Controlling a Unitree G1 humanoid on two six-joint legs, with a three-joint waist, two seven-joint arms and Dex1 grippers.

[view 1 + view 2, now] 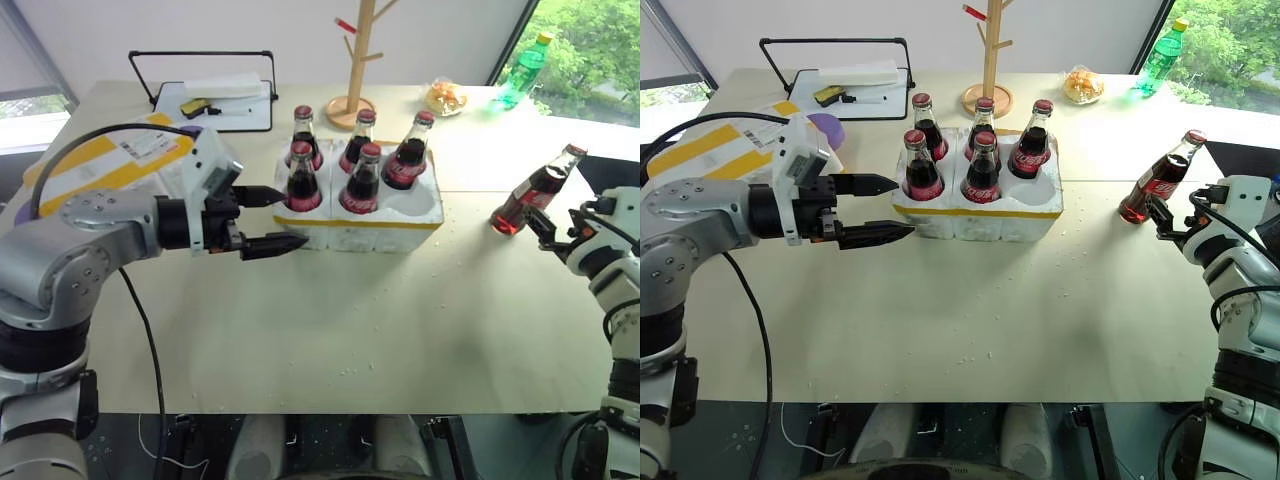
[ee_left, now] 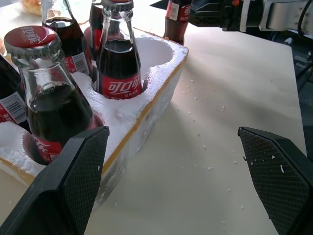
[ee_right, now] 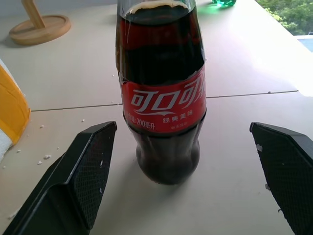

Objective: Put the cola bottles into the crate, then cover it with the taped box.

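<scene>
The crate (image 1: pixel 372 238) stands mid-table with several cola bottles (image 1: pixel 362 178) upright in its wells; its front right well (image 2: pixel 151 54) is empty. My left gripper (image 1: pixel 292 218) hangs open beside the crate's front left corner, holding nothing. One more cola bottle (image 1: pixel 535 190) stands alone on the table at the right. My right gripper (image 1: pixel 1175 215) is open just in front of it. In the right wrist view this bottle (image 3: pixel 164 98) is centred between the spread fingers (image 3: pixel 83 166), untouched. The taped box (image 1: pixel 110 160) lies at the far left behind my left arm.
A wooden rack (image 1: pixel 355 60), a snack bag (image 1: pixel 445 97) and a green plastic bottle (image 1: pixel 525 70) stand along the back. A white board with a black handle (image 1: pixel 215 100) lies back left. The table's right edge runs close behind the lone bottle.
</scene>
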